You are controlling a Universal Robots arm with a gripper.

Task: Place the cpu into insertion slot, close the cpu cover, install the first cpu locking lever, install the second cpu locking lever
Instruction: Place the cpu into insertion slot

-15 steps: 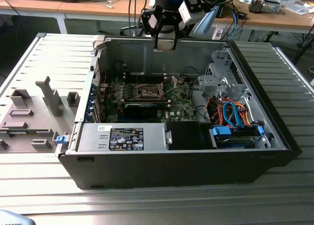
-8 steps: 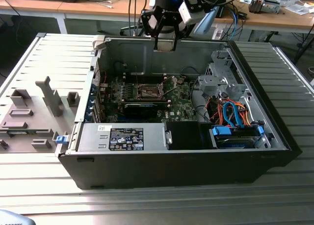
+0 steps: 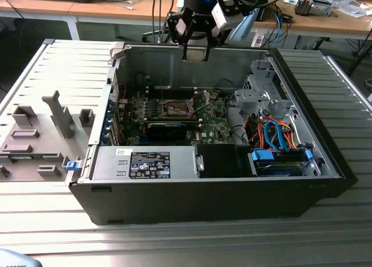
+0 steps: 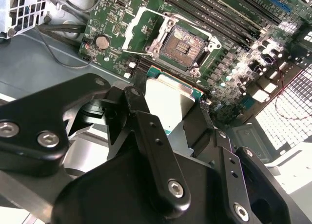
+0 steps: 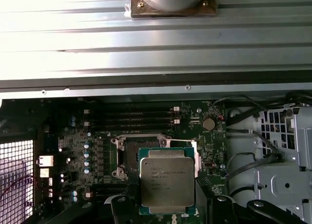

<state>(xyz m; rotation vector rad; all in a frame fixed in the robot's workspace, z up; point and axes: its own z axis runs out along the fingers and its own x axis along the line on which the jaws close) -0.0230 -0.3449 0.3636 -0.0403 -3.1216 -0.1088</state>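
Gripper [image 5: 168,204] clamping cpu [image 5: 165,177], open case [image 3: 203,203] on ribbed metal table [image 3: 174,244], desks [image 3: 116,8] behind

The computer case [image 3: 325,156] is lying open on the bench [image 3: 174,244], with a moulded fixture panel [image 3: 40,133] sitting beside it at the exterior view's left. The motherboard [image 3: 212,124] is lying on the case floor. The insertion slot [image 3: 175,109] is sitting near the board's middle, with the memory slots [image 5: 129,120] running between it and the case wall. The cpu cover [image 4: 131,29] is standing open at one side of the slot. A power supply box [image 3: 148,162] is sitting against the near wall, and a drive cage [image 3: 279,162] is sitting beside it at the exterior view's right. The gripper [image 3: 195,50] is hanging above the far wall, holding the cpu [image 5: 163,180] over the board, apart from the slot.
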